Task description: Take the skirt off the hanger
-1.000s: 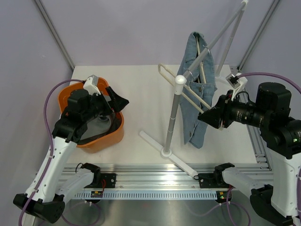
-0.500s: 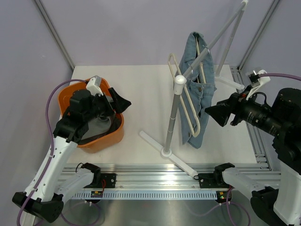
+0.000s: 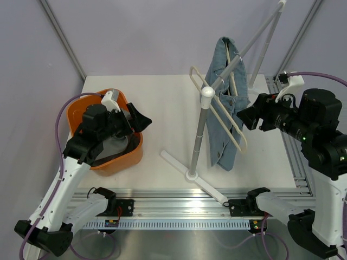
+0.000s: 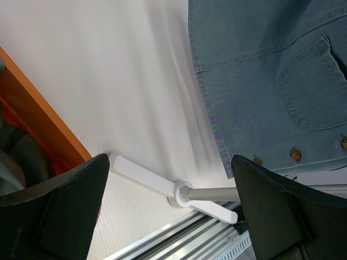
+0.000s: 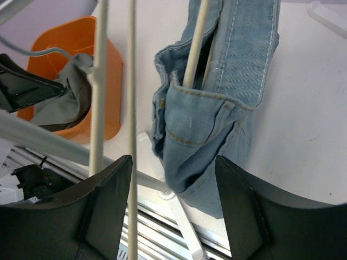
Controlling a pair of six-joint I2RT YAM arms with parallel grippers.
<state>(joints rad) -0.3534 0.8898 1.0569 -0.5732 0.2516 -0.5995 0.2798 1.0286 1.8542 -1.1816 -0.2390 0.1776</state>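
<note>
Orange bin (image 3: 111,160) sits on the left side of the white table (image 3: 162,103), and a crumpled grey cloth (image 3: 115,146) lies inside it, reaching up towards the rim. The left gripper (image 3: 137,118) hangs over the bin's right edge with its jaws spread wide and nothing between them. In the left wrist view its two dark fingers (image 4: 51,211) frame the bin's orange wall, the table and the foot of the stand.

Near the middle of the table stands a white rack (image 3: 198,135), its flat base on the table top and its grey pole rising to a round white knob. A long cream hanger loop (image 3: 219,114) juts out from the rack at a slant and crosses in front of the denim.

The denim skirt (image 3: 227,103) hangs just right of the pole, clear of the table, draped from the rack's upper arm. In the right wrist view a cream rod runs down inside its folded waistband, with a pocket and seams facing the camera.

The right gripper (image 3: 247,117) is level with the skirt and just beside its right edge; whether it touches the cloth cannot be told. Its jaws stand wide apart, holding nothing
</note>
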